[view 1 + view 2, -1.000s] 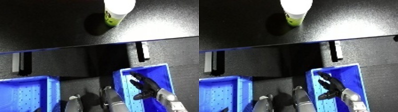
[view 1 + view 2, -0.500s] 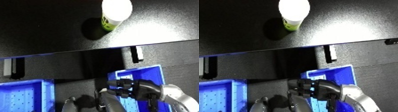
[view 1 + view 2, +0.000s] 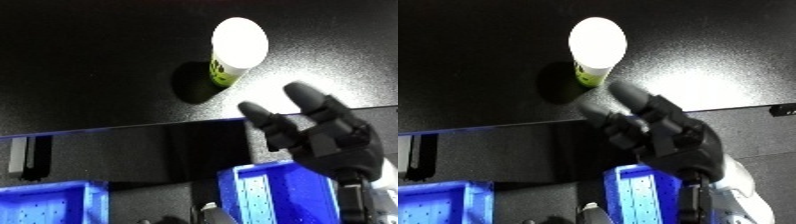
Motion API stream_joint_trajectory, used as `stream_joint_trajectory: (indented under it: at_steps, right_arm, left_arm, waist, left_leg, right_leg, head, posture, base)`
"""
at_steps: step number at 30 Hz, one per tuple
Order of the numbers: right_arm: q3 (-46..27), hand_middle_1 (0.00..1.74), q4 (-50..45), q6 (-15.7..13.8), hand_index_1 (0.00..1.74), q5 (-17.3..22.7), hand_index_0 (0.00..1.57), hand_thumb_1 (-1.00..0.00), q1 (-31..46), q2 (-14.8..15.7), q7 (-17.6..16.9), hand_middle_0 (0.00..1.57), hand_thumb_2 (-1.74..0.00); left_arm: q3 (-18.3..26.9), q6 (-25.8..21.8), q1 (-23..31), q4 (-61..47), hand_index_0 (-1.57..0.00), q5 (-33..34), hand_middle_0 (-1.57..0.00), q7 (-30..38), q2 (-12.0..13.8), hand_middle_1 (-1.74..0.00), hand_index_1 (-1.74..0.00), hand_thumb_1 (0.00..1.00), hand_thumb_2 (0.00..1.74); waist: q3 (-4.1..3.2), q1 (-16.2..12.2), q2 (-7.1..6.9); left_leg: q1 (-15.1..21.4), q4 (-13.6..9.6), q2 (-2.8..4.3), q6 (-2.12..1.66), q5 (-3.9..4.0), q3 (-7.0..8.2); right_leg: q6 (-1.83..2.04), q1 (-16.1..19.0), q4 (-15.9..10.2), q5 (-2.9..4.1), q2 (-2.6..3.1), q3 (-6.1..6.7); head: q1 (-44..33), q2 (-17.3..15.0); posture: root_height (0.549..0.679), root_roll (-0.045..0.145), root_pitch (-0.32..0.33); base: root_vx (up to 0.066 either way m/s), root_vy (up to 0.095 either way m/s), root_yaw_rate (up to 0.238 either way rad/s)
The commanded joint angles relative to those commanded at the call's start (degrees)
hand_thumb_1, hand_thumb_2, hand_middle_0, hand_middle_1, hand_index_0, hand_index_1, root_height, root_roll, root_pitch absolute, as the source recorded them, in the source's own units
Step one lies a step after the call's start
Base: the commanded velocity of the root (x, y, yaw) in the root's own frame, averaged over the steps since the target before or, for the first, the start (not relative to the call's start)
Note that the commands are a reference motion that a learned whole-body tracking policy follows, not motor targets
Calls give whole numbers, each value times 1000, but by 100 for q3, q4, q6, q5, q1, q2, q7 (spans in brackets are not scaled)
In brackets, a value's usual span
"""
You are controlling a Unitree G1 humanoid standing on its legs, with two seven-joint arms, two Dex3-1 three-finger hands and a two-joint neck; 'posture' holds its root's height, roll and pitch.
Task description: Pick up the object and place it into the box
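Reaching step: the right hand (image 3: pixel 330 136), fingers spread and empty, hovers over the bench's (image 3: pixel 107 60) near edge, short of the upright cup (image 3: pixel 236 55); next, close around it.

Glossy cup (image 3: pixel 238 50) (table (image 3: pixel 89 60) matt, speckled)
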Motion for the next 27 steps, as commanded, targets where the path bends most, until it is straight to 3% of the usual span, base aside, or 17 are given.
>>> stream_joint_trajectory:
  at_steps: [5,7,9,15,18,22,27]
  right_arm:
    - [-466,0,169,-1036,0,-790,0,0,-125,79,-1019,0,0]
    - [-540,0,267,-1246,0,-1296,0,0,-194,1,-1538,0,0]
    - [-543,0,334,-1270,0,-1814,0,0,-276,-107,-2078,0,0]
    - [-391,0,571,-898,0,-2548,0,0,-502,-422,-3417,0,0]
    - [-243,0,724,-639,0,-2731,0,0,-631,-533,-3806,0,0]
    - [84,0,932,-205,0,-3001,0,0,-859,-659,-4192,0,0]
    - [550,0,1297,281,0,-3151,0,0,-1236,-815,-4339,0,0]
  left_arm:
    - [-35,21,32,-71,0,-32,0,50,-104,0,0,0,0]
    - [-49,61,48,-134,0,-53,0,86,-122,0,0,0,0]
    - [-61,102,58,-195,0,-83,0,115,-130,0,0,0,0]
    - [-126,124,62,-301,0,-117,0,138,-164,0,0,0,0]
    - [-176,134,43,-337,0,-137,0,147,-184,0,0,0,0]
    - [-222,188,24,-391,0,-117,0,184,-206,0,0,0,0]
    - [-305,276,-18,-486,0,-83,0,217,-184,0,0,0,0]
  waist:
    - [71,-52,82]
    - [108,-72,114]
    - [146,-89,137]
    - [252,-91,183]
    - [294,-70,206]
    - [329,-24,233]
    - [375,74,254]
  left_leg:
    - [-55,85,-37,40,-30,47]
    - [-90,134,-48,49,-37,64]
    - [-113,166,-61,57,-39,77]
    - [-120,177,-81,80,-19,100]
    - [-99,145,-91,80,-4,107]
    - [-69,99,-109,76,12,109]
    - [-109,121,-138,83,21,91]
  right_leg:
    - [-25,-71,66,1,38,27]
    - [-41,-120,102,-3,54,39]
    - [-62,-163,127,-11,72,51]
    - [-100,-234,152,0,78,90]
    - [-112,-245,142,8,70,109]
    - [-132,-246,125,13,64,126]
    - [-163,-286,156,5,51,111]
  head:
    - [-11,241]
    - [1,340]
    - [24,364]
    - [223,404]
    - [329,440]
    - [503,500]
    - [760,572]
  posture:
    - [608,29,-69]
    - [606,30,-69]
    - [605,31,-69]
    - [604,35,-70]
    - [604,37,-70]
    - [604,39,-72]
    - [603,39,-72]
  base:
    - [28,36,-23]
    - [4,33,-36]
    - [3,36,-60]
    - [5,35,-22]
    - [0,37,18]
    - [10,24,39]
    - [-6,4,65]
